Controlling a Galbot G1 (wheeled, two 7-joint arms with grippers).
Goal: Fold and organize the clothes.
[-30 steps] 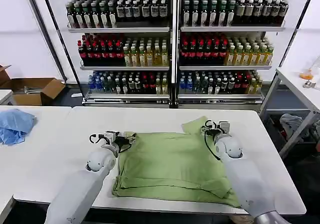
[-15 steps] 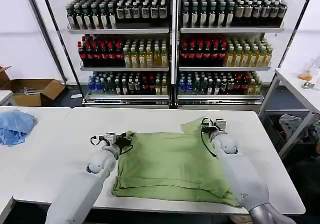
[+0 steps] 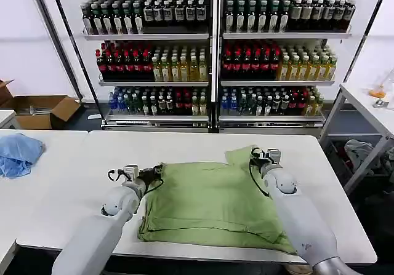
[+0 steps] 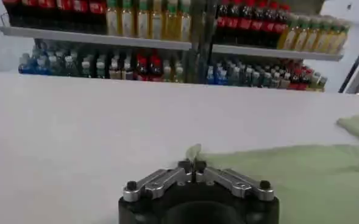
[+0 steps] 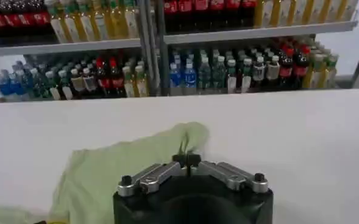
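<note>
L gripper (image 4: 193,164) jaws pinched tight on far-left corner of light sage-green fabric shirt (image 3: 212,201). R gripper (image 5: 187,160) jaws likewise clamped on far-right sleeve tip. Shirt lies plain side up on white table (image 3: 184,143), mid-front, partly spread. Bottle shelves (image 3: 212,59) behind. Step, by my read: both far corners gripped, pulling flat starting. Next: lift together, pull far edge away from near hem, keep tension even.

1 green shirt (image 3: 212,201), 2 grippers, left (image 3: 154,172) and right (image 3: 257,156), 1 blue cloth (image 3: 18,153), 1 cardboard box (image 3: 43,111), 2 drink shelving units (image 3: 212,53).
</note>
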